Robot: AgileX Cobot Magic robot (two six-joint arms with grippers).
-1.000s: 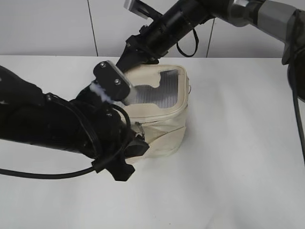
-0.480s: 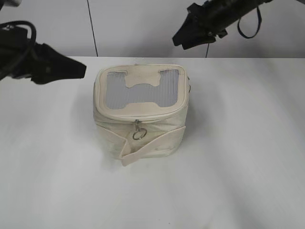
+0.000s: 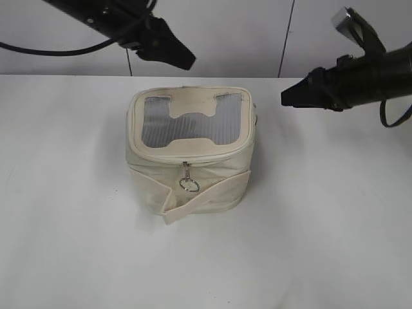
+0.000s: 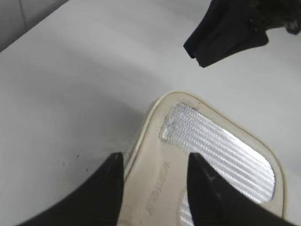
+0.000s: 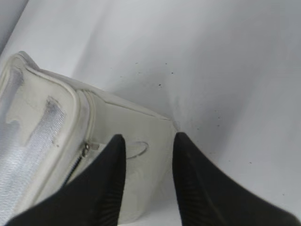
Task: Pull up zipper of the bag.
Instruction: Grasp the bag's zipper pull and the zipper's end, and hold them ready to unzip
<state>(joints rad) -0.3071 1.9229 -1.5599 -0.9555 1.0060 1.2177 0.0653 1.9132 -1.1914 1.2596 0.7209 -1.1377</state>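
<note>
The cream-white bag (image 3: 190, 151) stands mid-table, with its grey mesh top and H-shaped patch (image 3: 191, 106) facing up. The zipper (image 3: 193, 160) runs round the top rim. One silver pull with a ring (image 3: 188, 184) hangs at the front, above the flat strap (image 3: 209, 196). My left gripper (image 3: 185, 62) is open and empty, hovering above the bag's back left; in the left wrist view (image 4: 155, 162) it hangs over the patch (image 4: 157, 188). My right gripper (image 3: 288, 99) is open and empty, right of the bag. In the right wrist view (image 5: 148, 139) it frames a second pull's ring (image 5: 137, 149) on the bag's side.
The bag stands on a white table (image 3: 322, 212) with a white panelled wall (image 3: 244, 32) behind it. The right gripper's dark tip (image 4: 221, 37) shows at the top of the left wrist view. A dark slit (image 5: 73, 172) shows in the zip track below the side pull.
A second ago both arms were on the bag, the left across its front. Both let go and drew off; now the left hovers at the back left and the right at the right.
</note>
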